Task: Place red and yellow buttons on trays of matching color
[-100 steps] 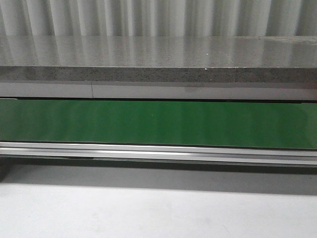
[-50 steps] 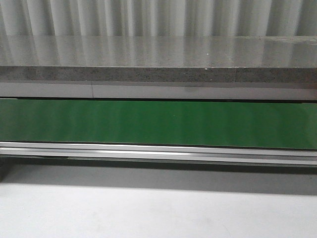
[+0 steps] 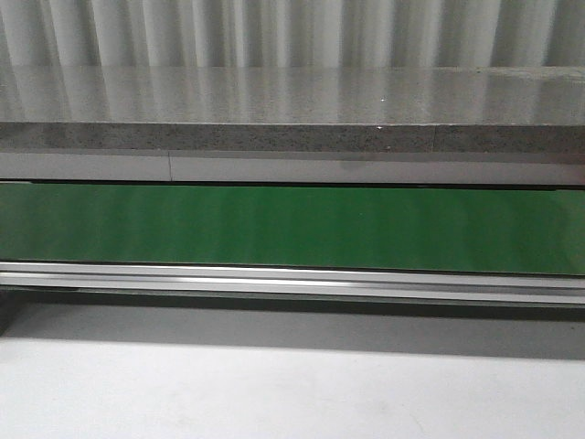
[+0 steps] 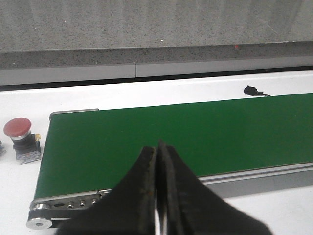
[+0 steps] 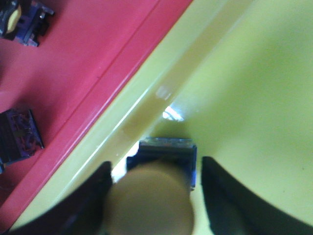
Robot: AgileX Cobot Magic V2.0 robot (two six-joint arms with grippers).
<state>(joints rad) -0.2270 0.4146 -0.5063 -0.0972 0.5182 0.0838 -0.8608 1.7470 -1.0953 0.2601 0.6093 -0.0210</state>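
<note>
Left gripper (image 4: 157, 196) has its jaws pressed together, holding nothing, hovering over the near edge of the green conveyor belt (image 4: 195, 137). A red button (image 4: 19, 137) stands upright on the white table (image 4: 146, 90) just beside the belt's end roller, apart from the gripper; it's still to be sorted. Front view shows only the belt, its aluminium rail (image 3: 292, 279) and a granite ledge (image 3: 292, 137), no arms. Right gripper (image 5: 154, 196) sits above the yellow tray (image 5: 244, 98), jaws spread wide on either side of a yellow button (image 5: 149, 200), fingers apparently clear of it, so it looks released or about to be; contact is too blurred to confirm. The red tray (image 5: 73, 63) adjoins it, with dark button bodies (image 5: 17, 134) lying in it, one (image 5: 14, 19) showing a yellowish cap, possibly missorted. Risks: the yellow button sits close to the tray wall, so a finger could snag it and tip it during retreat; the left jaws need opening before approaching the red button, or they will knock it over.
</note>
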